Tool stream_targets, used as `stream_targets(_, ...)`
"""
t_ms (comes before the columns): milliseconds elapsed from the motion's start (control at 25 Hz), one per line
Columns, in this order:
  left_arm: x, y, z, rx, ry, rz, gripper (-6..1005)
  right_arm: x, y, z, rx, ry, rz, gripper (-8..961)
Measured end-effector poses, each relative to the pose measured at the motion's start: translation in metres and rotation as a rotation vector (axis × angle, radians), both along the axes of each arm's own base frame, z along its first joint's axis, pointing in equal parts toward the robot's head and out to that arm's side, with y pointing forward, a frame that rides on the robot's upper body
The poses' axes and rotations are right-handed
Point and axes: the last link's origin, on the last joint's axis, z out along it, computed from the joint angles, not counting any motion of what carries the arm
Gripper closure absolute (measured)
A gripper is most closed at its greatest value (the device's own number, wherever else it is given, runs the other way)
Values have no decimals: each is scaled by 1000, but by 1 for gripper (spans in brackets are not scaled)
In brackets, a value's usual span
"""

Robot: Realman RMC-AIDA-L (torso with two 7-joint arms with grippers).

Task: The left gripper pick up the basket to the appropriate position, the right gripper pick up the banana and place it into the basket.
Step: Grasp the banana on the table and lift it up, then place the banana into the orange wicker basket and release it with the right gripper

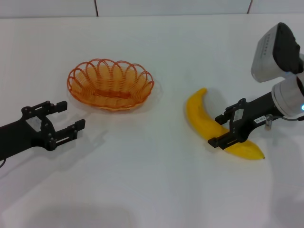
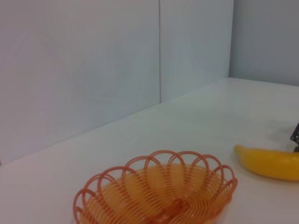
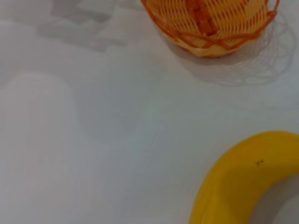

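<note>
Head view: banana (image 1: 216, 127) is straddled at 3 o'clock by right gripper (image 1: 227, 129), apparently ready for clamping; left gripper (image 1: 66, 117) is spread wide beside basket (image 1: 110, 84).

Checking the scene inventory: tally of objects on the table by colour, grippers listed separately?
Orange: 1, oval wire basket
Yellow: 1, curved plastic-looking banana
Black: 2, left gripper, open, beside the basket; right gripper astride the banana
Total: 4

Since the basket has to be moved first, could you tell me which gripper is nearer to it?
Left. The left gripper is open just beside the basket, not touching; the right gripper is farther off, straddling the banana.
</note>
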Motion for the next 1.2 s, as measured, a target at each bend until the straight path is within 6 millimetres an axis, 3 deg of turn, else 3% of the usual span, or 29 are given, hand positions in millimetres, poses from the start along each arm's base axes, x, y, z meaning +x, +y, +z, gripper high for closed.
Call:
stream_targets(200, 0, 0, 0, 0, 0, 0, 298, 0, 1, 1, 11, 0, -31, 183)
stream_targets(600, -2, -2, 0, -1, 0, 7, 297, -5, 4, 4, 12, 6, -22, 363)
stream_targets(800, -3, -3, 0, -1, 0, 11, 297, -15, 11, 24, 95, 42, 4, 473)
stream_targets(1000, -4, -3, 2, 7, -2, 15, 297, -44, 23, 31, 151, 139, 88, 471)
stream_targets(1200, -4, -2, 2, 10, -3, 15, 297, -92, 39, 16, 166, 216, 231, 470)
